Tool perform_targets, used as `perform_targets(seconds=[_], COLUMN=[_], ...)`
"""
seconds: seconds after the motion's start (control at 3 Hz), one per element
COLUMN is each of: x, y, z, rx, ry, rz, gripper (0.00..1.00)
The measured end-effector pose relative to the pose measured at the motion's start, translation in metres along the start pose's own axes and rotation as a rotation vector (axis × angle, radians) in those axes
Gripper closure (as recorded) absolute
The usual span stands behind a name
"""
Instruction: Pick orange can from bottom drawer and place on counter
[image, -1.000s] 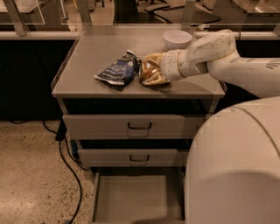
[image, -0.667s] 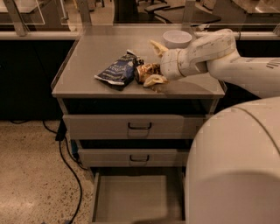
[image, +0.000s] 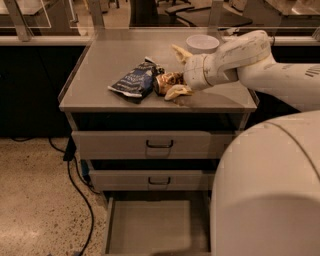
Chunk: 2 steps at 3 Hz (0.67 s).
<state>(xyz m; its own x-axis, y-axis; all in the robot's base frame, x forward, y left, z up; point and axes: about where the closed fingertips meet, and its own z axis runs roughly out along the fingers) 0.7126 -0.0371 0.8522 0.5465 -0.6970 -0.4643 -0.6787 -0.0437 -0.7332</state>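
In the camera view, the gripper (image: 171, 71) hangs low over the counter (image: 107, 60), reaching in from 3 o'clock, with its two pale fingers (image: 178, 92) spread wide apart and clamped on nothing. The orange can (image: 167, 81) rests on the counter in the open gap between them, toward 9 o'clock from the wrist. It looks to lie on its side, its long axis running roughly from 9 to 3 o'clock in line with the arm, though that is hard to make out. Whether the nearer finger touches the can I cannot tell. A dark blue snack bag (image: 134, 82) lies just beside the can at its 9 o'clock, and a white bowl (image: 202, 43) stands at the gripper's 1 o'clock. The bottom drawer (image: 150, 232) stands pulled out at 6 o'clock. I judge the placing done, so the gripper should draw back toward 3 o'clock without nudging the can.
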Motion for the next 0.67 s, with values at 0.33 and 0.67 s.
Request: perform_targets(seconds=[0.33, 0.67], x=[-0.0044, -0.0044], y=[-0.0076, -0.0076], z=[0.0014, 0.0015], rx=[-0.023, -0.023], ry=[0.002, 0.002], rz=[-0.003, -0.003], gripper=[0.00, 0.00])
